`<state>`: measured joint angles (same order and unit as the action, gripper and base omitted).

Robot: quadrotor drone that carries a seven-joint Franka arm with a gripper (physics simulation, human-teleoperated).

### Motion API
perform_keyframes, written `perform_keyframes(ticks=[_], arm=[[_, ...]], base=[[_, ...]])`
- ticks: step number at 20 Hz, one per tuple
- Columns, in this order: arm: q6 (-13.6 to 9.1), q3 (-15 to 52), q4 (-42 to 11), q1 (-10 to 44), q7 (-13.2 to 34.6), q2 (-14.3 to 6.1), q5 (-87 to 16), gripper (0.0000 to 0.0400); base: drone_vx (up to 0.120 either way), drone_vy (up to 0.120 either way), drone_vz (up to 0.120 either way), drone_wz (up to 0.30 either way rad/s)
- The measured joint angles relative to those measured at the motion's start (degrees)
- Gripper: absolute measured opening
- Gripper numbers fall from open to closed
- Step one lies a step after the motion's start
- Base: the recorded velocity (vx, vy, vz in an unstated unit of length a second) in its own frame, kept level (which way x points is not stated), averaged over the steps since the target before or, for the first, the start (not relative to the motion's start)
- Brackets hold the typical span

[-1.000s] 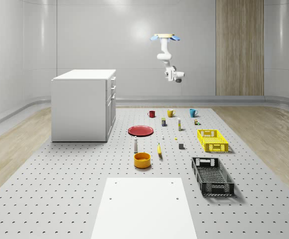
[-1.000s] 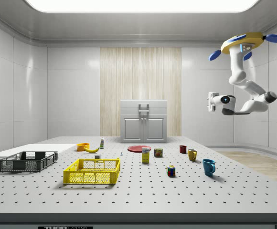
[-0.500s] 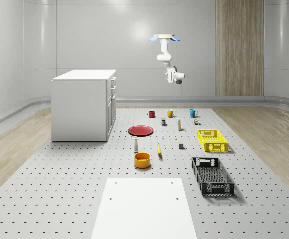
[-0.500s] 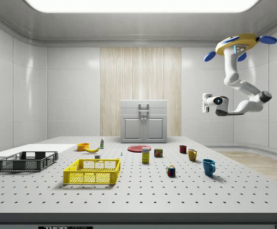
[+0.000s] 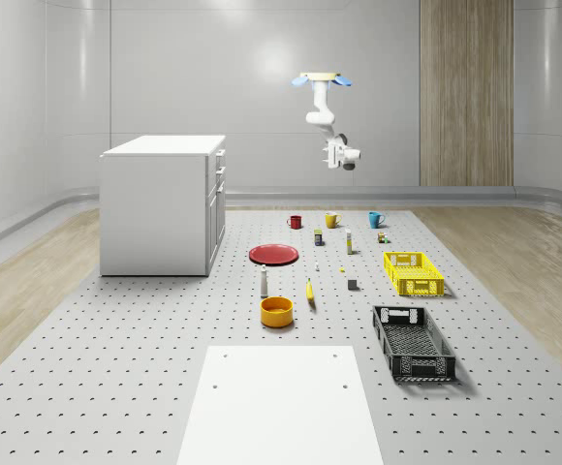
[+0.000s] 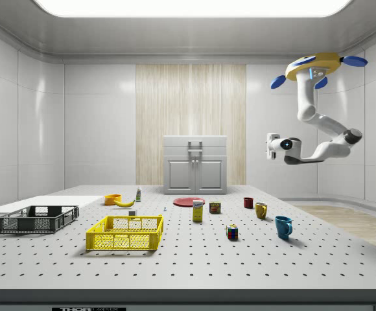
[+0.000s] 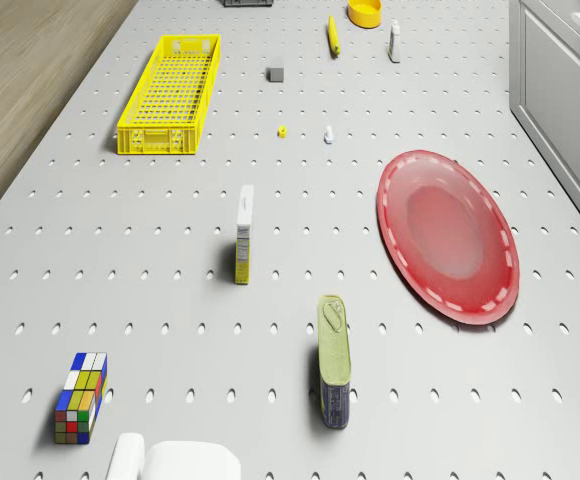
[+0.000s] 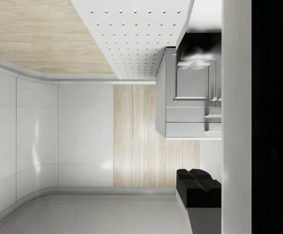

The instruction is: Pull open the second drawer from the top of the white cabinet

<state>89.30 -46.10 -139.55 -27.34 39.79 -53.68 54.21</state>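
Because your target is the second drawer from the top of the white cabinet [image 5: 165, 205], and its handles sit on the face turned toward the whole-scene view's right, your drone [image 5: 324, 78] hovers high over the far end of the counter [image 5: 116, 368], above the row of mugs and well apart from the cabinet, with the arm bent so the end effector [image 5: 338, 155] points at that front. It hangs in open air at roughly the height of the cabinet's top and holds nothing; how far apart its fingers stand you cannot tell from these views. I judge this to be the approach, with the whole gap to the drawer yet to close. From the side view you get the cabinet front square on, with the drawer handles [image 6: 195, 150] stacked above two doors, and the end effector [image 6: 270, 145] off toward that view's right, level with them. Your drone view looks down instead on what lies beneath: the red plate [image 7: 447, 236] just beside the cabinet's base, a tin can [image 7: 334, 360], a Rubik's cube [image 7: 80, 396], and the yellow crate [image 7: 169, 93] farther off. Your wrist view, turned upside down, already frames the cabinet front [image 8: 190, 92].
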Motion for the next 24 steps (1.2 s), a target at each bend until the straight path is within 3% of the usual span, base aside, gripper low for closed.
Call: perform_keyframes(ticks=[7, 24], arm=[[1.66, -0.79, -0.22, -1.88, 1.02, -1.69, -1.24, 0.03], [5.1, -2.24, -0.69, -5.67, 3.3, -5.34, -3.99, 0.03]], base=[[0.12, 0.0, 0.0, 0.0], [0.12, -0.12, 0.0, 0.0]])
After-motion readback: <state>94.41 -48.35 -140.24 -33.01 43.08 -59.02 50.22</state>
